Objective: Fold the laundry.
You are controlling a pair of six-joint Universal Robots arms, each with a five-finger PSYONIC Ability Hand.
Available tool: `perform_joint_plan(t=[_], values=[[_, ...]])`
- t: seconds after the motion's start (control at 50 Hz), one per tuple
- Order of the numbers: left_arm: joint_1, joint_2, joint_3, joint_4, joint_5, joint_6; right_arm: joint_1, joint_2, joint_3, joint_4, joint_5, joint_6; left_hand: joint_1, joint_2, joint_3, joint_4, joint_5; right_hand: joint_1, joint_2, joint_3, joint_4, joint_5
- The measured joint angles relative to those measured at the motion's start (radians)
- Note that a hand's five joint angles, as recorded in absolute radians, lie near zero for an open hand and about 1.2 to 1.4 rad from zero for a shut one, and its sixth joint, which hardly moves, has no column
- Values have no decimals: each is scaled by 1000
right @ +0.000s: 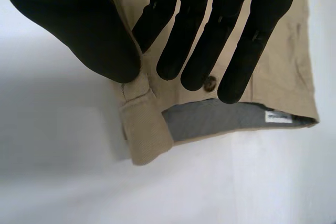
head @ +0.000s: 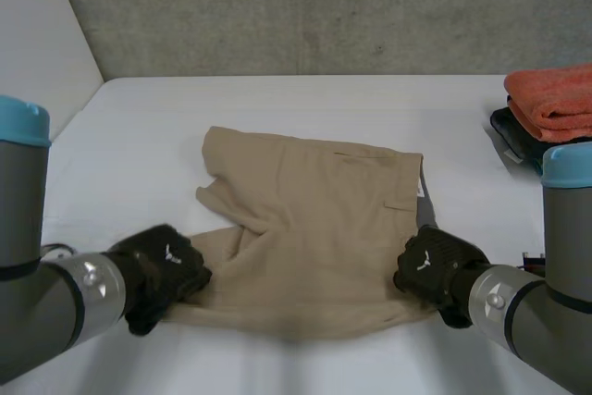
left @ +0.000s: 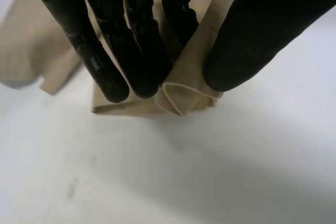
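On the white table (head: 277, 108), your left hand (head: 165, 270) pinches the tan shorts (head: 314, 219) at a leg end; your right hand (head: 433, 265) pinches their waist corner.

Nothing legible: a small white label (right: 278, 117), on the grey waistband (right: 210, 120) at three o'clock of the beige cloth shorts (head: 314, 228), bears unreadable print.

Pretty sure I'm set up in a lab or test cell, not anyone's home. There's a bare grey concrete wall (head: 324, 6) behind a plain white table (head: 139, 136), a white panel (head: 37, 34) closing off one side, and my grey arms (head: 28, 256) with light-blue caps reach over it. The only homey stuff is the beige shorts (head: 314, 219) and a folded orange towel (head: 555, 99) on top of a dark cloth.
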Motion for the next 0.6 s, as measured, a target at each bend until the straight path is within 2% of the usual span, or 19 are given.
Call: perform_joint_plan(t=[0.12, 0.28, 0.38, 0.48, 0.6], values=[[1, -112, 130, 146, -47, -53, 20, 60, -58, -117, 30, 67, 0, 0, 0, 0, 5, 12, 0, 0, 0, 4], [-1, -338, 430, 388, -126, -132, 40, 207, -255, -358, 187, 192, 0, 0, 0, 0, 5, 12, 0, 0, 0, 10], [-4, -495, 665, 505, -158, -151, 49, 318, -400, -499, 254, 261, 0, 0, 0, 1, 5, 12, 0, 0, 0, 15], [-1, -663, 911, 568, -174, -147, 53, 444, -530, -652, 286, 285, 0, 0, 0, 1, 5, 12, 0, 0, 0, 16], [2, -819, 1137, 554, -178, -136, 52, 571, -643, -796, 308, 269, -1, -1, -1, 4, 6, -14, -22, -24, -25, -10]])
